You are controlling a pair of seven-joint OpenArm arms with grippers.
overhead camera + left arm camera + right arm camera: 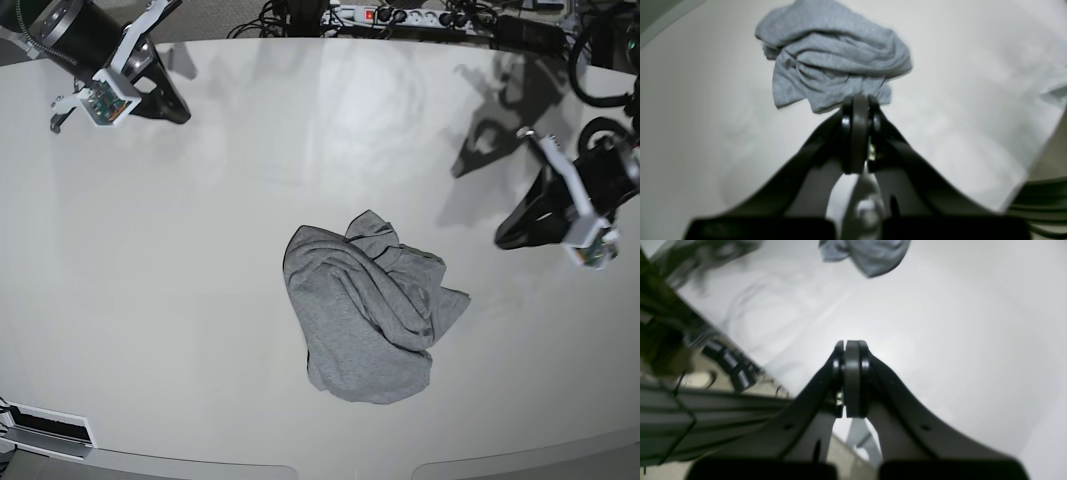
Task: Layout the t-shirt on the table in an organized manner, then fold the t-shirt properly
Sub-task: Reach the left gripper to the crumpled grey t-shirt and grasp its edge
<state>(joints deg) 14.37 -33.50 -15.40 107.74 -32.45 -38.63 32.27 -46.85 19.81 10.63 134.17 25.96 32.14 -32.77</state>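
The heather-grey t-shirt (365,305) lies crumpled in a heap at the middle of the white table (180,300), plain side up, with no lettering visible. My left gripper (502,240) is shut and empty, hovering to the right of the shirt and apart from it. In the left wrist view the shut gripper (858,100) points at the shirt (833,56) just beyond its tips. My right gripper (182,114) is shut and empty at the far left, well away from the shirt. In the right wrist view the shut gripper (851,344) is above bare table (957,340), with the shirt (870,255) far off at the top edge.
A power strip and cables (400,14) lie along the table's back edge. Cables and floor show past the table edge in the right wrist view (723,363). The table's edge runs down the right side of the left wrist view (1037,156). A white bracket (45,430) sits at the front left corner.
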